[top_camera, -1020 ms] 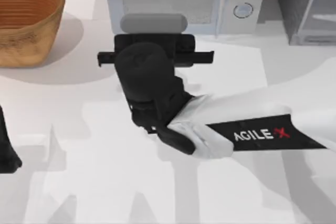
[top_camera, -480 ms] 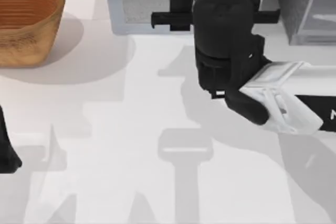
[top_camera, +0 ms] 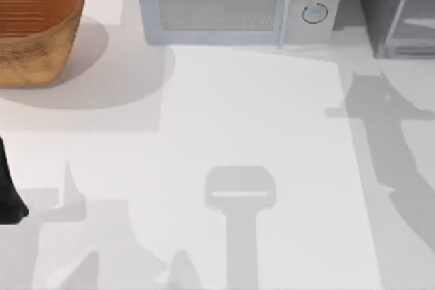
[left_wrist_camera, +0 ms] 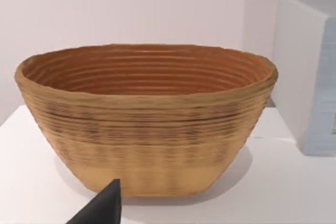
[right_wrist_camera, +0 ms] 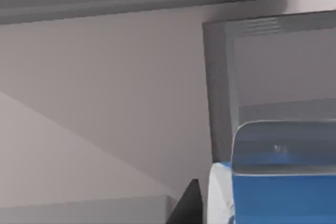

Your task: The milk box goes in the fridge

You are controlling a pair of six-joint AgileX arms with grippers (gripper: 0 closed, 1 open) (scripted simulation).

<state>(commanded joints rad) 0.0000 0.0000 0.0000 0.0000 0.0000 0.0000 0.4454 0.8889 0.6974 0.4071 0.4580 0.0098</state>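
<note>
The milk box (right_wrist_camera: 283, 192), a blue carton with a pale top flap, sits close in the right wrist view. My right gripper (right_wrist_camera: 273, 214) is shut on it, and one dark finger (right_wrist_camera: 189, 205) lies against its side. Just beyond the carton stands the fridge (right_wrist_camera: 220, 77) with its light grey framed panel. From above, the fridge (top_camera: 394, 11) is the dark grey cabinet at the table's far right corner. My left arm (top_camera: 8, 195) is parked at the table's left edge. A dark tip of the left gripper (left_wrist_camera: 102, 209) points at the basket.
A woven brown basket (top_camera: 34, 25) stands at the far left, and the left wrist view shows the basket (left_wrist_camera: 147, 124) close up. A pale microwave (top_camera: 238, 1) with two round dials lines the back middle. Arm shadows fall across the white table (top_camera: 224, 120).
My right arm has swung from the table's middle toward the far right by the fridge and has left the top view. The left arm has not moved.
</note>
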